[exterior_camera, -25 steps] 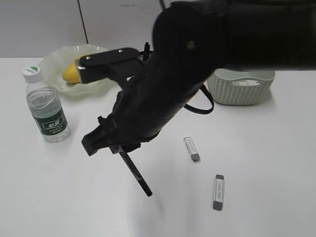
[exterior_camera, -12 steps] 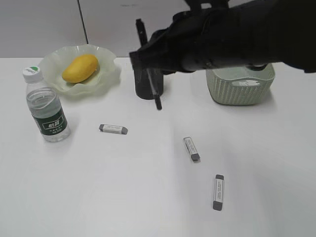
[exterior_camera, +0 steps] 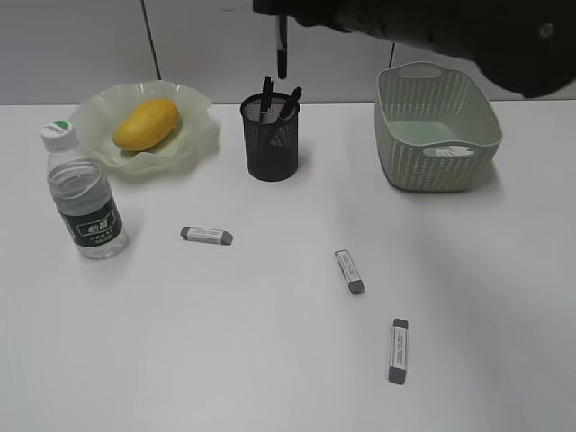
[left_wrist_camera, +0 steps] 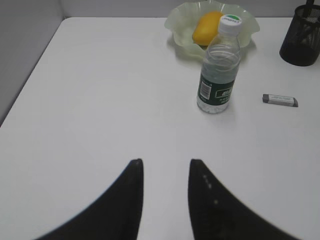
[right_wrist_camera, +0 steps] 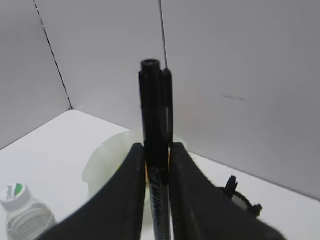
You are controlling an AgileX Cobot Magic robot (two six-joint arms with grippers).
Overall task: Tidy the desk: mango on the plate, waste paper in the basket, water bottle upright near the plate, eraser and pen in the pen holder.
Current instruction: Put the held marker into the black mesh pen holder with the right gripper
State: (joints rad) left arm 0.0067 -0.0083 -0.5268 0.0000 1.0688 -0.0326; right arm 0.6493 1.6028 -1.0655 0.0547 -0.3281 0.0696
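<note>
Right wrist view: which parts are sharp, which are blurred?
Right wrist view: the pen is fairly sharp, the bottle and plate behind are soft. Exterior view: the right arm is a dark mass, erasers crisp.

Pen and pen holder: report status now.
Right gripper shut on pen, above the pen holder. Left gripper open, empty. Three erasers lie on the desk. Nothing in the way.

Right arm [exterior_camera: 450, 36] runs off the top edge, so its jaws are barely visible there. Mango [left_wrist_camera: 207, 27] partly hidden behind the water bottle [left_wrist_camera: 218, 65]. Eraser labels [exterior_camera: 397, 346] too tiny to read.
</note>
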